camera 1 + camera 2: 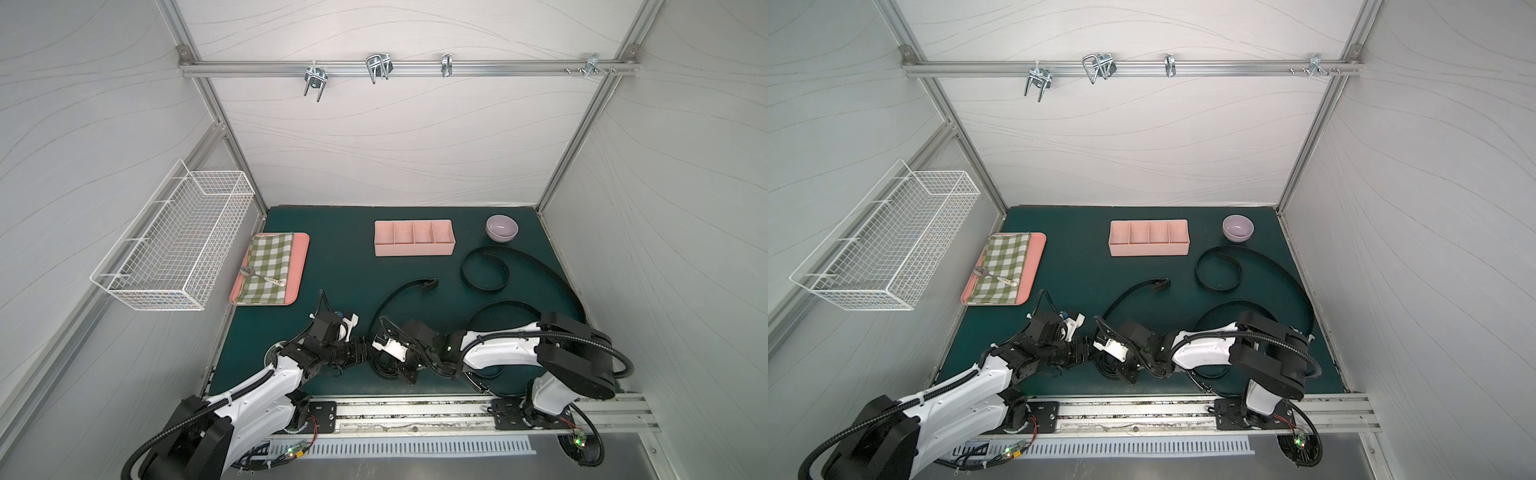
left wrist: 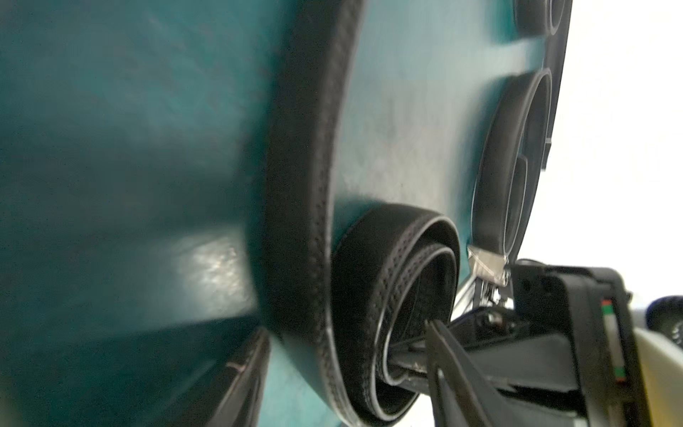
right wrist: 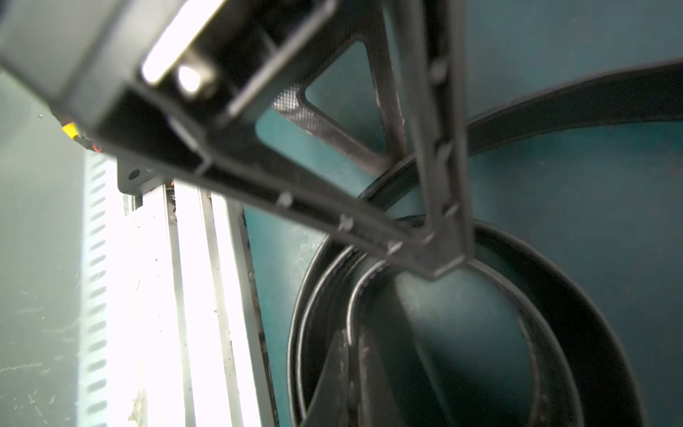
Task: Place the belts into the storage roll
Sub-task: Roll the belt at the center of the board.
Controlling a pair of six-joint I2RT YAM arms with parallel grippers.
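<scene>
look at the near edge of the green mat (image 1: 332, 257). your coiled belt (image 2: 369, 288) stands on edge there. it is a matte black strap with rows of stitching along its borders and a pale cut edge, wound into a few loose turns. from the coil the rest of the strap sweeps away across the mat in an arc. it ends in a dark buckle (image 1: 429, 284), short of the storage roll (image 1: 414, 249).

your right gripper (image 3: 445, 265) is clenched, its tips met on the inner turn of that coil. your left gripper (image 1: 362, 353) sits just beside the coil, facing the right one. you cannot tell from these views whether its jaws are parted or closed, nor whether it touches the strap.

the second belt (image 1: 484, 289) stands on edge in a round loop near the purple bowl (image 1: 502, 237), and its tail runs along the right side of the mat. the third belt (image 1: 505, 303) curves in a wide ring under the right arm.

the storage roll is a pale pink box at the back middle of the mat, well apart from all three belts. its four compartments show bare pink floors.
</scene>
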